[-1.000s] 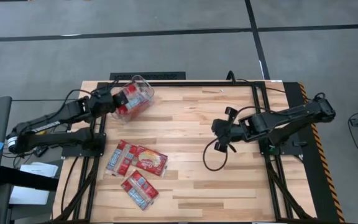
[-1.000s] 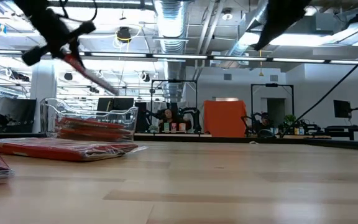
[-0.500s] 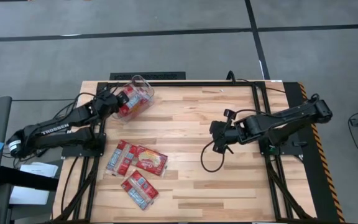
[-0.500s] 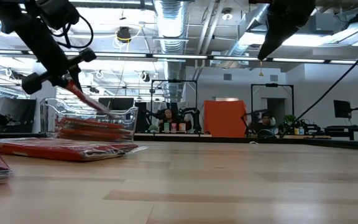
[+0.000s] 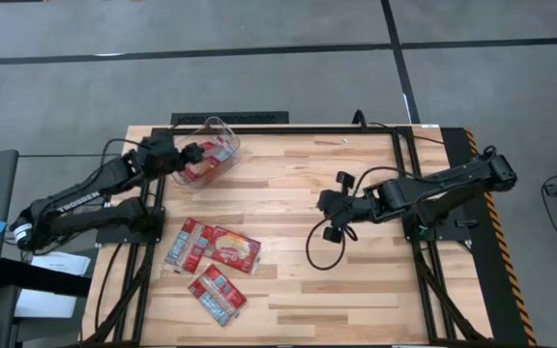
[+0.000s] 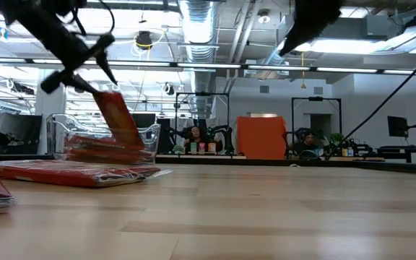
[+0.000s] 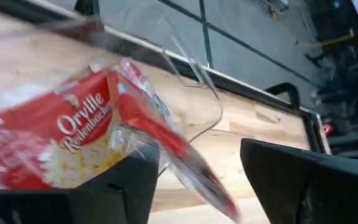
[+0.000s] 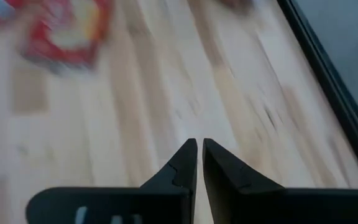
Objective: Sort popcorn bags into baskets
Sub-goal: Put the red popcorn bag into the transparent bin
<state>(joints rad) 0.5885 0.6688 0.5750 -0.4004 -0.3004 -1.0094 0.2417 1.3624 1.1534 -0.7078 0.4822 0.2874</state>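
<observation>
A popcorn bag (image 7: 73, 143) reading "Orville Redenbacher" drops from the spread left pincer (image 7: 191, 180); the right pincer (image 8: 197, 163) is closed.

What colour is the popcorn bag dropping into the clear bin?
Red, with white lettering; the bag shows best in the left wrist view.

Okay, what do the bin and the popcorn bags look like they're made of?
The bin: clear, thin, hard plastic, probably; the table shows through its walls. The popcorn bags: glossy red printed film, likely plastic wrap; it crinkles and catches light.
</observation>
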